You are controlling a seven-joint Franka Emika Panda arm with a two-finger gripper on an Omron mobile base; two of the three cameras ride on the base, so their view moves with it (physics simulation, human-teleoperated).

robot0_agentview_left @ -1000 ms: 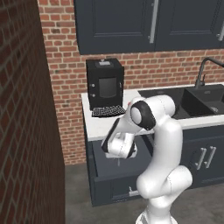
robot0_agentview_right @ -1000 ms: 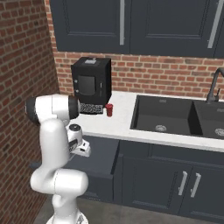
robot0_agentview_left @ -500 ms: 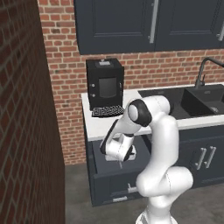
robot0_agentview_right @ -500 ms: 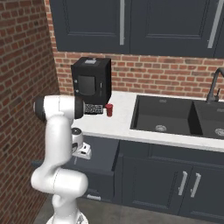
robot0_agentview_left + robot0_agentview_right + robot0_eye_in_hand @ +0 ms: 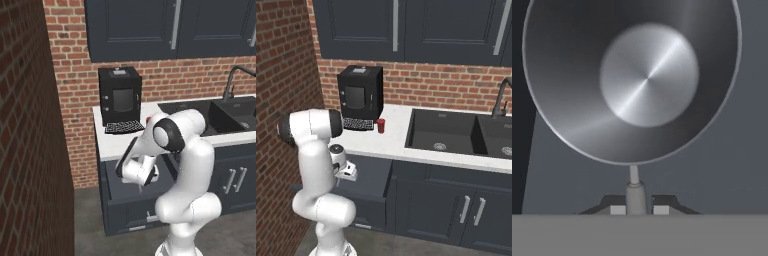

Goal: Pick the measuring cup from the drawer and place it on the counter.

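Grasping step | claw [image 5: 636, 209] pinching measuring cup [image 5: 632, 80] by its handle, low in open drawer [image 5: 120, 197] | next, likely: lift clear, carry to bench [image 5: 391, 142]

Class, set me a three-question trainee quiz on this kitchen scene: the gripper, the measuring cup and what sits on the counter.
1. True or false: the gripper is shut on the measuring cup handle.
2. Where is the cup? A) on the counter B) in the open drawer C) in the sink
3. Fill in: beside the black coffee machine stands a small ___ cup.

Key: 1 true; 2 B; 3 red.
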